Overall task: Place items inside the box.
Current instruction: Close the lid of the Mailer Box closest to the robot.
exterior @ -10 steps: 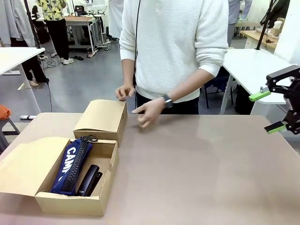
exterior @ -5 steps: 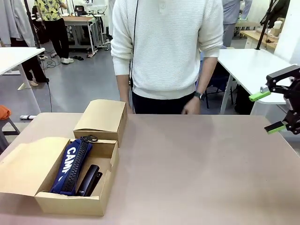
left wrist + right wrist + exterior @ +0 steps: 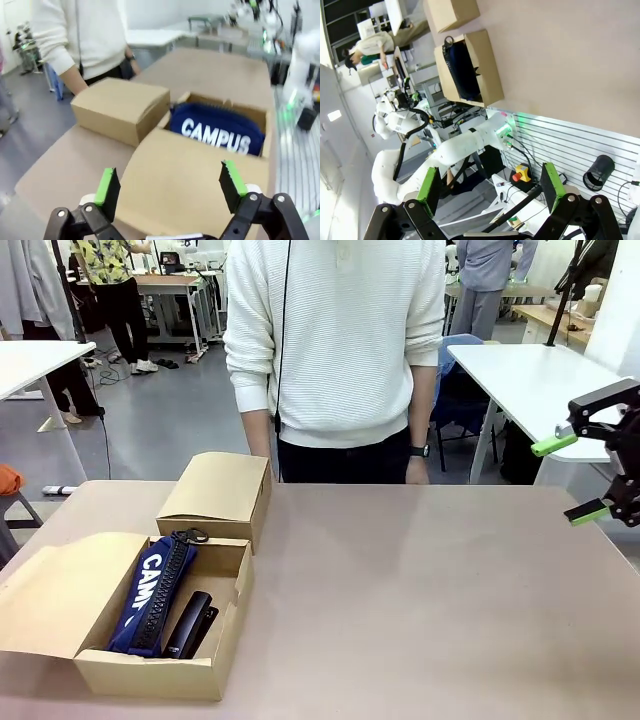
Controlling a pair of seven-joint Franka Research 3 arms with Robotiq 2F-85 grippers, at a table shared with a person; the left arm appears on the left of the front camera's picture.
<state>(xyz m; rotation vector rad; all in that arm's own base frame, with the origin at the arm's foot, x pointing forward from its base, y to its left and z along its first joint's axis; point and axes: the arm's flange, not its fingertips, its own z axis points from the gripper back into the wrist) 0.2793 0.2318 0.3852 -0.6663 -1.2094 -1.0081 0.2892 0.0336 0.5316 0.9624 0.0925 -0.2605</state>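
Workshop benches and other people fill the room behind your brown desk (image 3: 420, 590). From the front, a person in a white sweater (image 3: 335, 340) stands at the far edge, arms hanging down. At the near left sits the open cardboard box (image 3: 225, 615), flap lid folded out to the left. Inside lie the navy "CAMPUS" pencil case (image 3: 155, 590) and, just beside it, a black stapler (image 3: 190, 623). The case looks soft and light, so pinch it across its middle; the stapler looks rigid and heavier, best gripped across its narrow body. A narrower closed box (image 3: 220, 495) touches the open one's far side. Your right pincer (image 3: 578, 478) hangs above the desk's right edge, released and empty. You cannot make out the box floor under the case.

Through the left wrist camera, the left pincer (image 3: 170, 187) is spread wide, holding nothing, hovering over the flap. The case's print is plain; the stapler is hidden.

Through the right wrist camera, the picture is rolled sideways. Both boxes sit far off, their contents too small to tell.
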